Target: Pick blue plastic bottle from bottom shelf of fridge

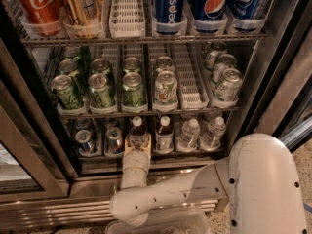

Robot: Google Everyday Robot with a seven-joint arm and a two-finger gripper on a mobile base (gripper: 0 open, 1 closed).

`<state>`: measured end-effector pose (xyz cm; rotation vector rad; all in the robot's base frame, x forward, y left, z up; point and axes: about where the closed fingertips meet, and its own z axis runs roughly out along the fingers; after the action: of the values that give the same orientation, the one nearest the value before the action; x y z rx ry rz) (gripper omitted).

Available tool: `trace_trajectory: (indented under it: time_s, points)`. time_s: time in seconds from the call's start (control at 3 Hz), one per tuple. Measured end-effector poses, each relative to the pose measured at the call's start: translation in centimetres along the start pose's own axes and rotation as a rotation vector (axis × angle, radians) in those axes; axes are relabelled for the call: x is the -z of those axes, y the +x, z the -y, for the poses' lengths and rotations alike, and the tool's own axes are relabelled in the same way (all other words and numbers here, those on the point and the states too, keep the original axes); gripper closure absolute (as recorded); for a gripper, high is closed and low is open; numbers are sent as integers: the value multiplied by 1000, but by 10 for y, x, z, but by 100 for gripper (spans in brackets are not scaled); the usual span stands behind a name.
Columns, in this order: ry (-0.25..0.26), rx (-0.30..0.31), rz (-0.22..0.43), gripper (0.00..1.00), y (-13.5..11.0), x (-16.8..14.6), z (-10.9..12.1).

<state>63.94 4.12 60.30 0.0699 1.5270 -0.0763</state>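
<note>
The fridge (36,145) stands open before me. On the bottom shelf (161,157) two small bottles with dark liquid, white caps and pale labels stand side by side. My gripper (137,145) is right at the base of the left one, the blue plastic bottle (138,129), which stands upright in its lane. The other dark bottle (164,133) is just right of it. My white arm (161,196) reaches in from the lower right, and its forearm hides the bottle's lower part.
Silver cans (84,140) stand left of the gripper and clear water bottles (189,133) to the right. Green cans (101,89) fill the rack above, with Pepsi and Coke above that. The ribbed steel base panel (48,213) lies below the arm.
</note>
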Motion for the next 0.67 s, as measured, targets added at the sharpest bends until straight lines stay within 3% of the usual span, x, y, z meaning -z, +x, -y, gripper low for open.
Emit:
trace_trajectory:
  time_s: [0.67]
  points:
    - [-9, -51, 17, 100, -17, 17, -11]
